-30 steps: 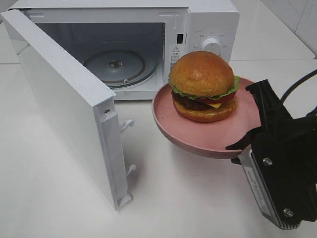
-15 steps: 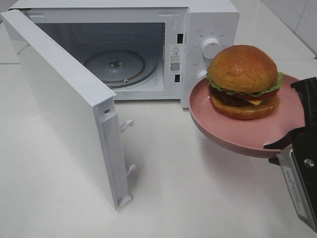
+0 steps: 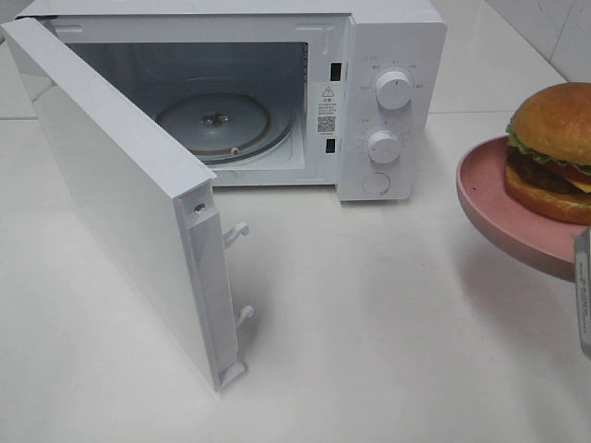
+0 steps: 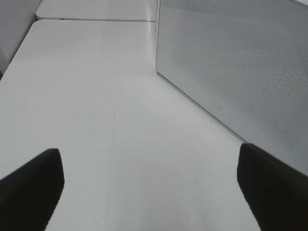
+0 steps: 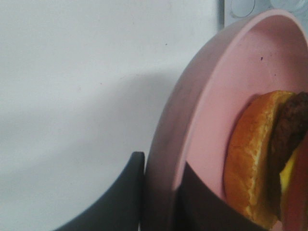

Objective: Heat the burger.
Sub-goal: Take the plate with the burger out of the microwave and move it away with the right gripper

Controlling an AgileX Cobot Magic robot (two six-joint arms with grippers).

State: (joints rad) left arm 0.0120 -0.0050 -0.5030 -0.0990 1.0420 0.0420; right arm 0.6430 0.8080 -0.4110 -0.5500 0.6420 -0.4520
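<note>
A white table [image 3: 388,351] fills almost all of the view, smooth and evenly lit, with soft shadows. At the far right corner there is a wall of pale tiles [image 3: 554,28].

Bright, even, diffuse light falls on the white surface [image 3: 388,323]; shadows are soft, a faint one below the pink plate [image 3: 503,221] toward 6 o'clock; the microwave [image 3: 277,83] cavity is dimmer; wrist views are softer, with the dark fingers [image 4: 29,187] blurred; the burger [image 5: 260,159] is close and hazy.
</note>
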